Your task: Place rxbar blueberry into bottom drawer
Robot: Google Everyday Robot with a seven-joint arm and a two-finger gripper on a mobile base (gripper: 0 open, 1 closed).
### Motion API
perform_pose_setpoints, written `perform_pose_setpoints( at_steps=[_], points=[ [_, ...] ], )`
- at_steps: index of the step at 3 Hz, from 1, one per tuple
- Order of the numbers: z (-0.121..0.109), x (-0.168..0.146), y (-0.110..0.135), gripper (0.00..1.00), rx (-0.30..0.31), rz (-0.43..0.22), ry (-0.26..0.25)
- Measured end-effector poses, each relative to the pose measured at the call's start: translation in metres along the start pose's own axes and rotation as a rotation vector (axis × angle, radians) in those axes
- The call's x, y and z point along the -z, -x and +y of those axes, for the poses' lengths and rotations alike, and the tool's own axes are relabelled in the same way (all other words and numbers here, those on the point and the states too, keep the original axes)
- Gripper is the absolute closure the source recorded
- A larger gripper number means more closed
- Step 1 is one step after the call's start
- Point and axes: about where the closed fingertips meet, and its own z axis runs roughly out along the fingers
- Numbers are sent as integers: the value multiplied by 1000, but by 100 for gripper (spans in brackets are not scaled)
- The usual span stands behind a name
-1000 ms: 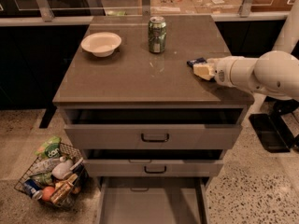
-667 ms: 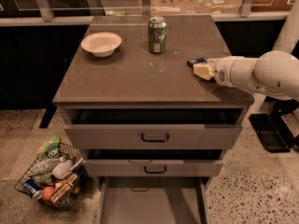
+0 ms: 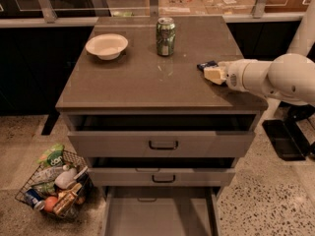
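Observation:
The rxbar blueberry (image 3: 206,65) is a small dark navy wrapper lying on the cabinet top near its right edge. My gripper (image 3: 215,74) comes in from the right on a white arm and sits right at the bar, covering its near end. The bar rests at countertop level. The bottom drawer (image 3: 157,216) is pulled out at the foot of the cabinet, a wide shallow grey tray with nothing visible on its floor.
A green soda can (image 3: 165,36) and a white bowl (image 3: 107,45) stand on the cabinet top (image 3: 147,77). The top drawer (image 3: 162,142) and middle drawer (image 3: 162,177) stand slightly out. A wire basket (image 3: 54,186) of groceries sits on the floor at left, a black base (image 3: 285,139) at right.

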Motion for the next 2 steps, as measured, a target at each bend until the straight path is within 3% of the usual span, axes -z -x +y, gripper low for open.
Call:
perform_pose_setpoints(
  at_steps=[1, 2],
  points=[
    [10, 32, 18, 100, 90, 22, -19],
    [33, 104, 52, 100, 299, 90, -86]
  ],
)
